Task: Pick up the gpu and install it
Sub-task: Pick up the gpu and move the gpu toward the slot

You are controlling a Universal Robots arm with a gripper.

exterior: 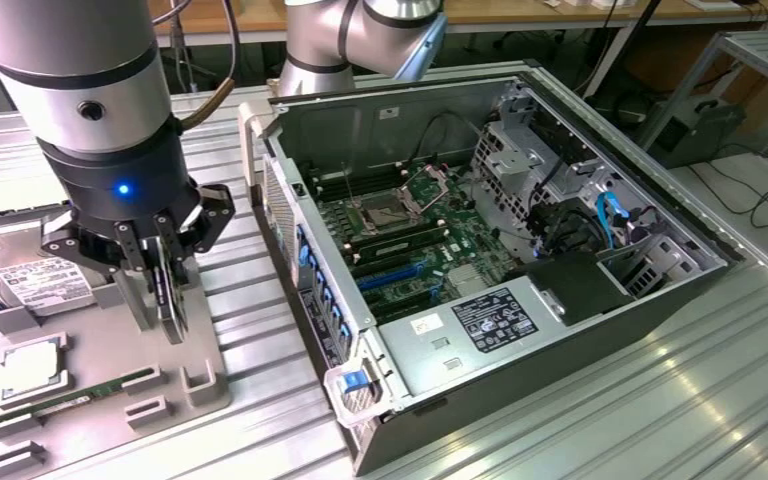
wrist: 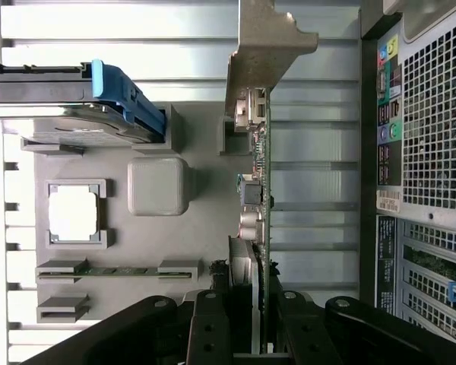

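The gpu [exterior: 171, 305] hangs thin edge-on under my gripper [exterior: 157, 285], just over the grey parts holder [exterior: 204, 395] at the exterior view's left. In the wrist view the green card [wrist: 261, 190] runs straight out from between my black fingers [wrist: 209, 323], its metal end bracket [wrist: 267, 42] at the far end. My gripper [wrist: 257, 308] is shut on the card's edge, with one finger on each face. The card's lower edge is close to the holder's slot block [wrist: 235, 133]; I cannot tell whether it still touches it.
The open computer case [exterior: 311, 290] lies beside the holder, motherboard [exterior: 411, 230] facing up; its rear panel [wrist: 433, 152] is close by. On the holder are a silver hard drive [exterior: 31, 275] with a blue clip [wrist: 125, 95], a CPU [wrist: 72, 213] and a RAM stick [wrist: 118, 271].
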